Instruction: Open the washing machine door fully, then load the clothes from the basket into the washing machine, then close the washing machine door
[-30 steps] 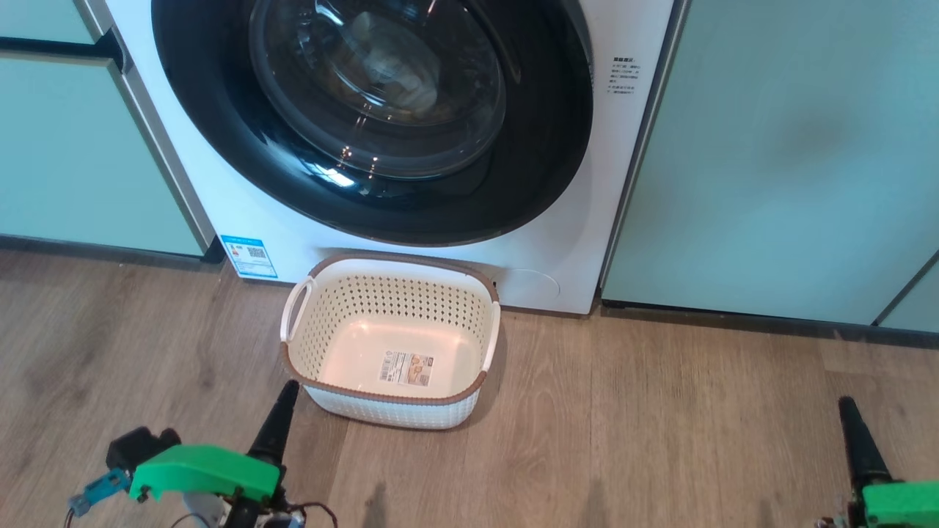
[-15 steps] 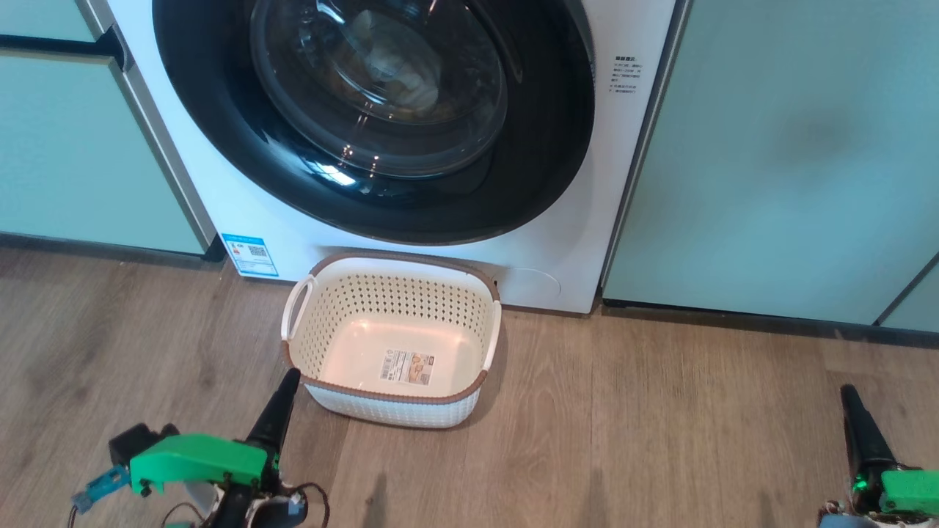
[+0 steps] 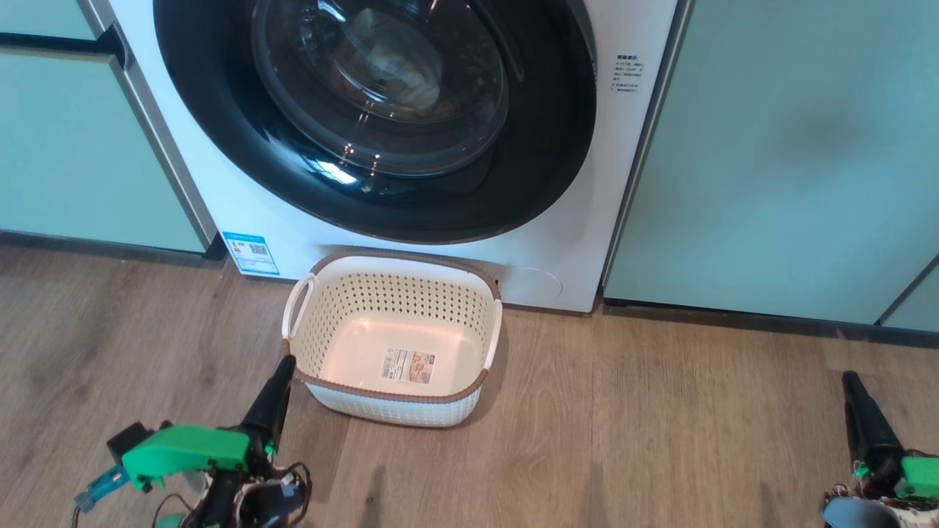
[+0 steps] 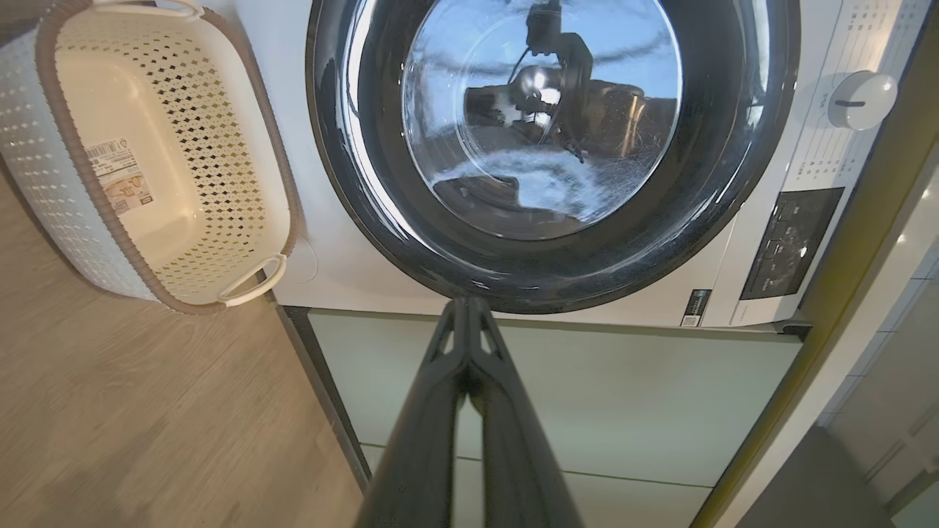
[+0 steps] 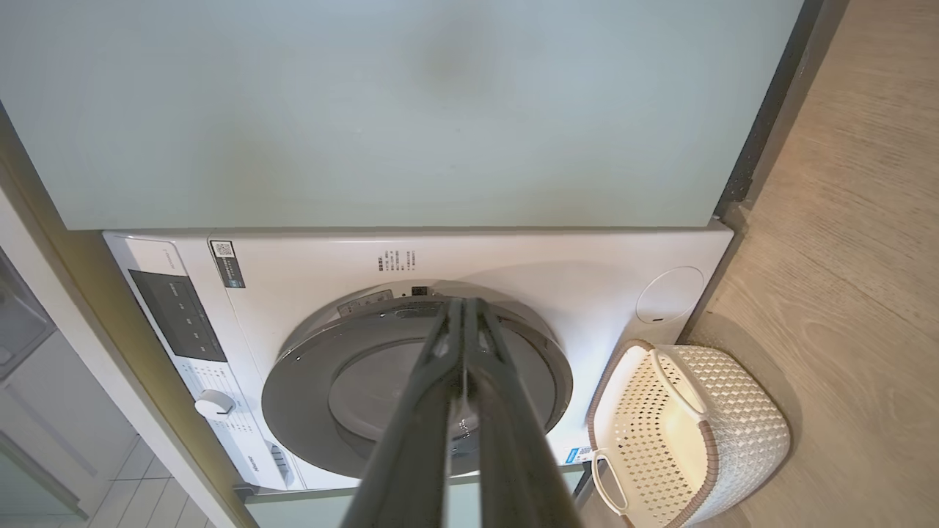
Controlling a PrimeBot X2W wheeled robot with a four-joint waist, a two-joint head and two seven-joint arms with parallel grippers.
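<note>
The washing machine door (image 3: 220, 147) stood slightly ajar, with pale cloth dimly visible through it, probably the clothes (image 3: 400, 70) already loaded. The basket (image 3: 400, 258) stood empty on the floor (image 3: 660, 411) just below the door, handy for short lifts into the machine. The left gripper (image 3: 285, 363) hovered just beside the basket's near left corner, the right gripper (image 3: 851, 381) well apart to the right. Both had fingers (image 4: 433, 411) pressed together, holding nothing, and the door still had to be pushed shut
</note>
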